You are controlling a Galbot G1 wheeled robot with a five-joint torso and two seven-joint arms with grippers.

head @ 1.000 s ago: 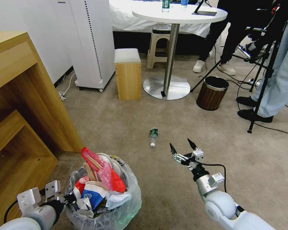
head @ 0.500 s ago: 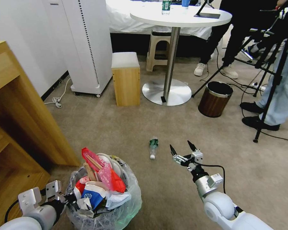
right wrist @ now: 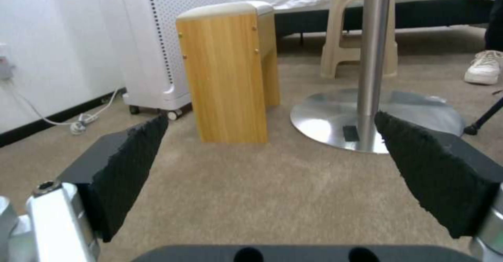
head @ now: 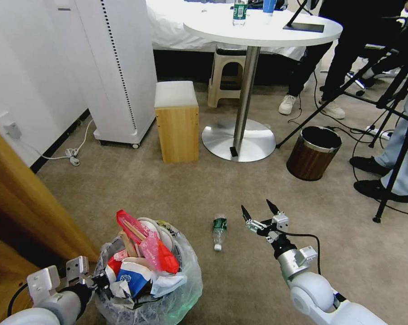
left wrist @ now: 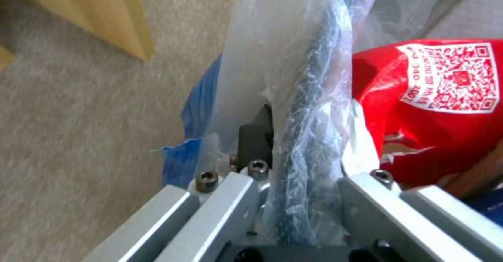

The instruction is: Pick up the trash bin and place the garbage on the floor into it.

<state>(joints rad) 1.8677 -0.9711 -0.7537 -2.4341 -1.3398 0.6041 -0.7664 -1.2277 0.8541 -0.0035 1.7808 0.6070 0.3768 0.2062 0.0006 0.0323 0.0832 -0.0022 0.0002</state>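
Head view: bottle (head: pixel 219 230) beside right tool (head: pixel 259 211)

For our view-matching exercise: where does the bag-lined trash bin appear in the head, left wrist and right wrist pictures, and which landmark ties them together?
Head view: trash bin at the bottom, left of centre, stuffed full, left gripper on its rim.
Left wrist view: close up, its bag-covered rim clamped in that gripper.
Right wrist view: the camera faces away, past the open right gripper toward the wooden stool.
Shared landmark: the beige carpet.
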